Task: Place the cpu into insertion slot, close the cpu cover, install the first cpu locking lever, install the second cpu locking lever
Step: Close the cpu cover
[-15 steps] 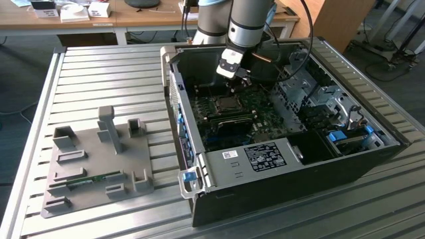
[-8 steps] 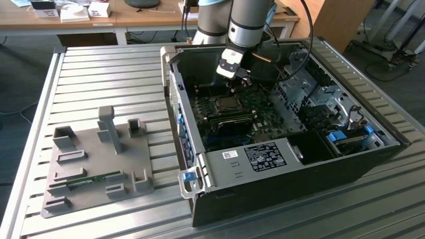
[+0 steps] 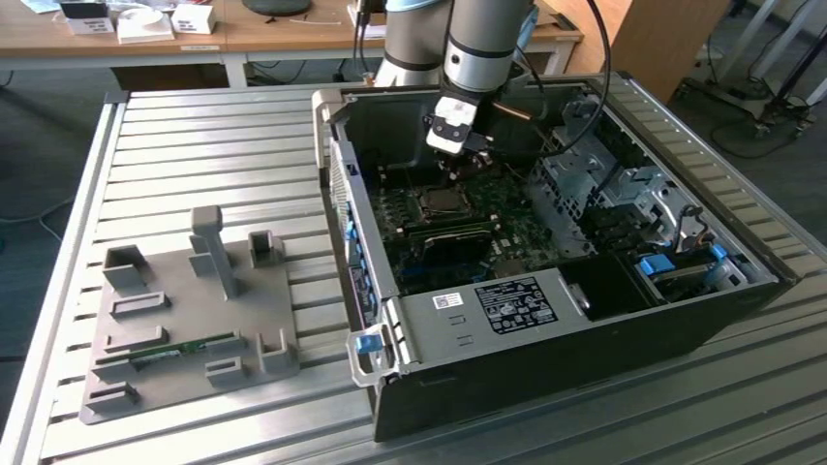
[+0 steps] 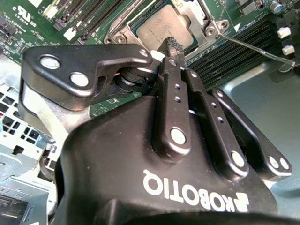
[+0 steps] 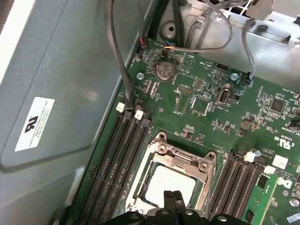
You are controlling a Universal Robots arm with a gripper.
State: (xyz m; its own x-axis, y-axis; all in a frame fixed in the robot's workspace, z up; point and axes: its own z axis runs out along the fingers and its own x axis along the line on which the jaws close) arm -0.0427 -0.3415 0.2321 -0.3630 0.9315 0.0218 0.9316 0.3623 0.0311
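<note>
Fingertips of the gripper (image 5: 172, 199) press flat against each other in the first wrist view, and we see nothing between them: the jaws are fully closed and empty. They hover directly over the cpu (image 5: 161, 185), whose pale metal top lies flat inside the insertion slot (image 5: 161, 140) on the green motherboard (image 5: 211, 103). We cannot tell whether the tips touch the chip or hang just above it. The cpu cover (image 5: 183, 161), a silvery frame, lies around the chip, which shows through its cut-out window. In the second wrist view the gripper (image 4: 173, 44) points its dark tip at one edge of the cpu (image 4: 161, 28), and a thin metal lever rod (image 4: 253, 47) runs out from a corner of the socket across the nearby memory slots (image 4: 243, 42); we cannot tell whether that rod is latched. Long black memory slots (image 5: 117, 159) flank the socket on both sides, and a round coin cell battery (image 5: 165, 70) sits further off on the board. In the exterior view the arm reaches down from the upper centre of the frame into the open computer case (image 3: 543, 368), with the gripper (image 3: 459, 163) just above the socket. A white-labelled grey box (image 3: 510, 305) fills the lower middle of the case. On the exterior view's left, a grey fixture plate (image 3: 194, 320) rests on the slatted metal table (image 3: 220, 145).
</note>
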